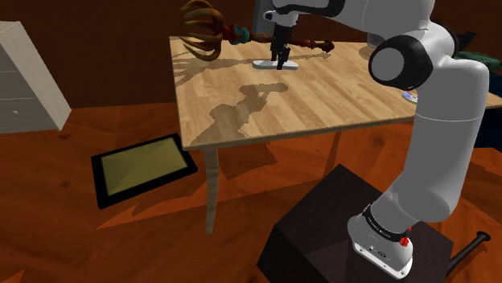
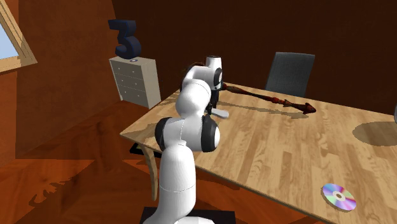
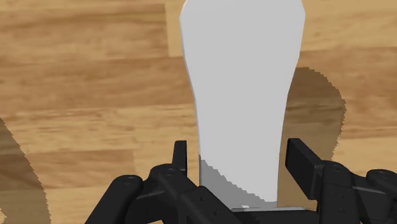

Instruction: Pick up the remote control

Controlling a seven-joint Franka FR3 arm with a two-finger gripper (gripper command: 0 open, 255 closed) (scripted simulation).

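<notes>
The remote control (image 3: 242, 76) is a plain light-grey, flat, elongated thing lying on the wooden table (image 1: 338, 100). In the shoulder view the remote control (image 1: 264, 64) lies near the table's far edge, with my black gripper (image 1: 280, 58) lowered straight onto it. In the wrist view my gripper (image 3: 240, 153) straddles the remote's narrow middle. One finger stands on each side, and a thin gap shows between each fingertip and the remote's edge. The second exterior view shows the remote control (image 2: 222, 113) poking out beside the gripper (image 2: 215, 107), partly hidden by the arm.
A long dark-red staff (image 1: 310, 43) lies just behind the remote, ending in a brown claw-like head (image 1: 201, 28). A disc (image 2: 338, 196) lies near the table's edge. A grey chair (image 2: 290, 73) stands behind the table, a white dresser (image 2: 135, 79) beside it, and a framed panel (image 1: 143, 167) on the floor.
</notes>
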